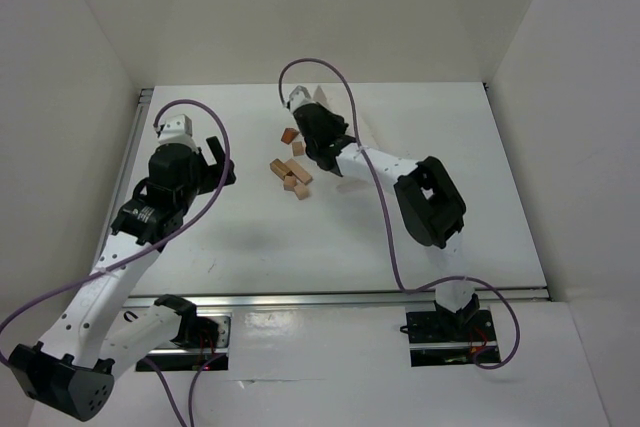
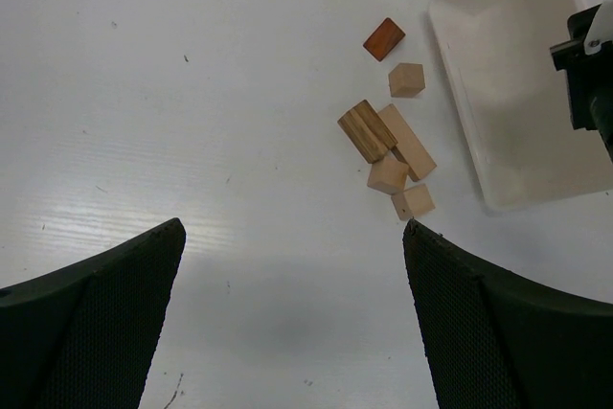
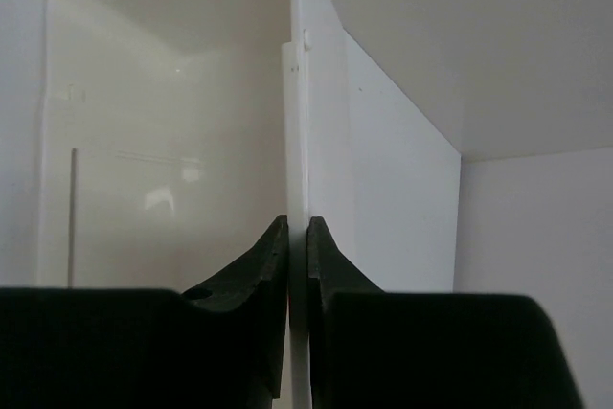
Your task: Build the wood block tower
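Several small wooden blocks lie in a loose cluster on the white table, with no stacked tower to be seen: a reddish-brown block (image 2: 383,38), tan cubes (image 2: 406,79), a striped block (image 2: 367,130) and a long tan block (image 2: 410,146). The cluster shows at centre in the top view (image 1: 291,169). My left gripper (image 2: 292,232) is open and empty, hovering left of the blocks (image 1: 222,162). My right gripper (image 3: 298,227) is shut on the rim of the white plastic tray (image 3: 298,131), right beside the blocks (image 1: 322,142).
The white tray (image 2: 517,93) sits just right of the blocks, tilted in my right gripper's hold. White walls close in the table on the left, back and right. Purple cables loop above both arms.
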Robot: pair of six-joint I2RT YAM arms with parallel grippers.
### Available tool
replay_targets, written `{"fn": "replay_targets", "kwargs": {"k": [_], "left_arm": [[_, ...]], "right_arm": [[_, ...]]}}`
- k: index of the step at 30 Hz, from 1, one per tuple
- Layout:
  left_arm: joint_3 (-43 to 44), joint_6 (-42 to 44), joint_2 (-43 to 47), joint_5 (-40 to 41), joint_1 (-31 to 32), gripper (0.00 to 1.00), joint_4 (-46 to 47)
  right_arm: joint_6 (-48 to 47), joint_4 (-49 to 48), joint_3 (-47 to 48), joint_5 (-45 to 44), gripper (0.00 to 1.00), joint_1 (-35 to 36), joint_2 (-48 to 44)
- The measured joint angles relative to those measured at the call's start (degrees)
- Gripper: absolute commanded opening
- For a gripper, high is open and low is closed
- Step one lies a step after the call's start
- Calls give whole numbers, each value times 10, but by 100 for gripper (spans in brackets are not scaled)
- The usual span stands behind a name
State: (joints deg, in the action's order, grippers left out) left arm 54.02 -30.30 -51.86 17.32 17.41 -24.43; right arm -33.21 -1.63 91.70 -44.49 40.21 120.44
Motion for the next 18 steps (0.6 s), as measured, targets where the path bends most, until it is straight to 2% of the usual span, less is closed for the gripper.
{"fn": "replay_targets", "kwargs": {"k": [9,13,18], "left_arm": [[0,0,4,19,17,100,0],[0,0,5,33,34,100,-1],[0,0,5,47,49,100,-6]], "right_arm": [[33,-7,-12,-6,0,-76,-14],[97,15,-28,71,0,-153,-38],[160,12,-99,196,0,-275,-95]]}}
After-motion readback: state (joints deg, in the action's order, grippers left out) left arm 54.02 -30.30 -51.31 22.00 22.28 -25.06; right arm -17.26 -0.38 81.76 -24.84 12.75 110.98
